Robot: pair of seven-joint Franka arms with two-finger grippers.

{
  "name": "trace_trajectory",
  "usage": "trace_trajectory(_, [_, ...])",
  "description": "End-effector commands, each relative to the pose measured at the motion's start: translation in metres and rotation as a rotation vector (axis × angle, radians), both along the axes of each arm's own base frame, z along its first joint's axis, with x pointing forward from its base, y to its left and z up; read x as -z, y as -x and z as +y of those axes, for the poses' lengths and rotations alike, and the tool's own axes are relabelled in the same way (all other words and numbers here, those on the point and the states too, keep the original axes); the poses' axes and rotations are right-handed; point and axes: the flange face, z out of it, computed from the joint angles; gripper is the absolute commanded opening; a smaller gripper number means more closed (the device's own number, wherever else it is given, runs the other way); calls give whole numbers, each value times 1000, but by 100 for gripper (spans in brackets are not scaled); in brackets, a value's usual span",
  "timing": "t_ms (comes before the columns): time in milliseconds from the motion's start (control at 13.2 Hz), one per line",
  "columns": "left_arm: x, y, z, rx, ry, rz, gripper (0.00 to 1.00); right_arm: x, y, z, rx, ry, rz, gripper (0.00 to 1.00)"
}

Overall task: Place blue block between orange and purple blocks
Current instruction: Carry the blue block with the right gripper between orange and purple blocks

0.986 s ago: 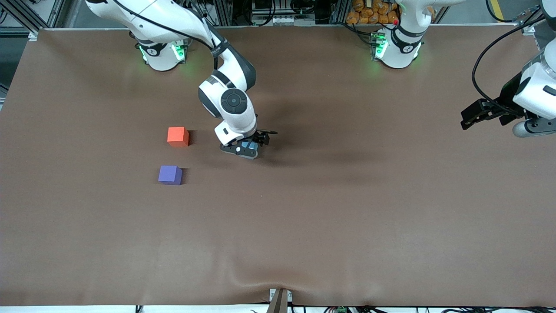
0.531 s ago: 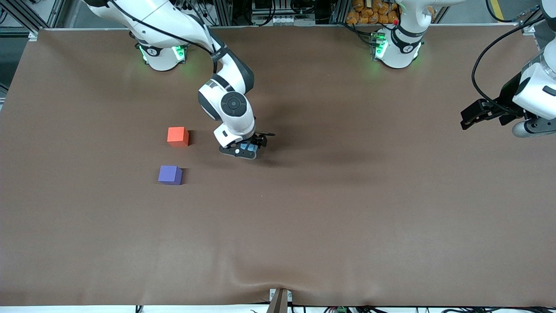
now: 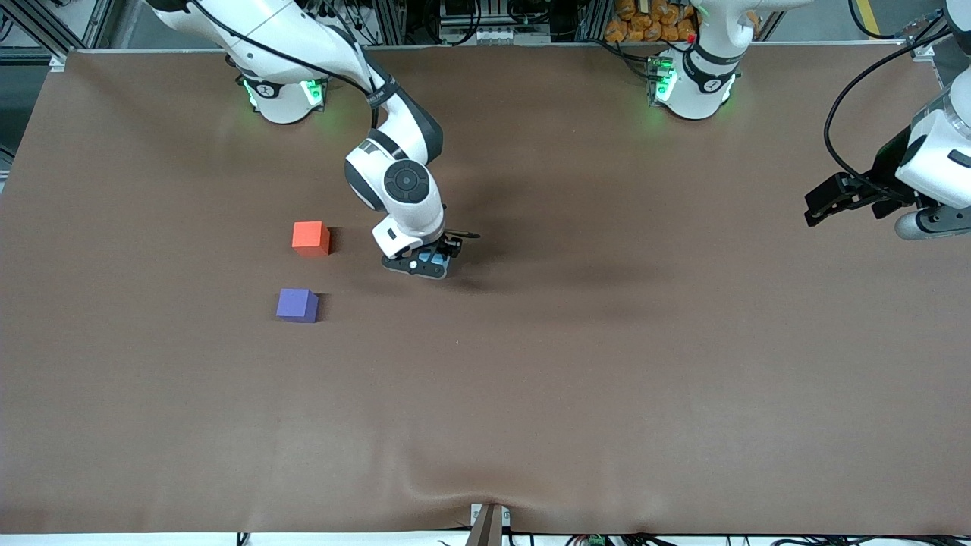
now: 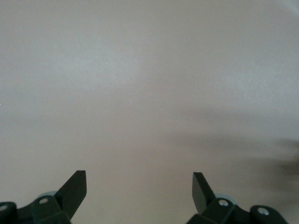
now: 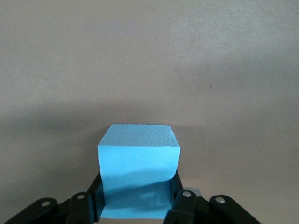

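Observation:
My right gripper [image 3: 429, 261] is shut on the blue block [image 5: 138, 167], a light sky-blue cube gripped between both fingers; in the front view only a sliver of it shows [image 3: 433, 258]. The gripper is low over the table, beside the orange block [image 3: 310, 236] toward the left arm's end. The purple block [image 3: 296, 305] sits nearer the front camera than the orange one, with a gap between them. My left gripper [image 3: 823, 206] is open and empty, and that arm waits at its end of the table; its wrist view shows its spread fingertips [image 4: 74, 186] over bare cloth.
The brown table cloth [image 3: 576, 356] is wrinkled near its front edge. The two arm bases [image 3: 284, 95] [image 3: 694, 83] stand along the edge farthest from the front camera. A small bracket [image 3: 488, 522] sticks up at the middle of the front edge.
My right gripper has come down slightly and closed on the blue block. The left arm has not moved.

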Motion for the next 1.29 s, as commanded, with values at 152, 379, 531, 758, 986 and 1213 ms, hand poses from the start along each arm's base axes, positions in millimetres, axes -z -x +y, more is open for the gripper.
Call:
trace_trajectory(152, [-3, 5, 2, 15, 13, -11, 100, -51, -24, -26, 3, 65, 22, 2])
trace_trajectory(379, [-4, 5, 2, 15, 13, -12, 100, -86, -43, -73, -66, 78, 98, 2])
trace_trajectory(531, [-4, 5, 2, 14, 13, -12, 100, -103, -60, -119, -126, 74, 130, 2])
trace_trajectory(758, [-5, 5, 4, 11, 13, -14, 100, -116, -85, -195, -191, 28, 174, 4])
trace_trajectory(986, [-6, 5, 7, 6, 13, -17, 100, -112, -95, -246, -227, 27, 184, 4])
trace_trajectory(1213, [-11, 6, 7, 6, 15, -24, 100, -100, -87, -258, -226, 28, 180, 4])
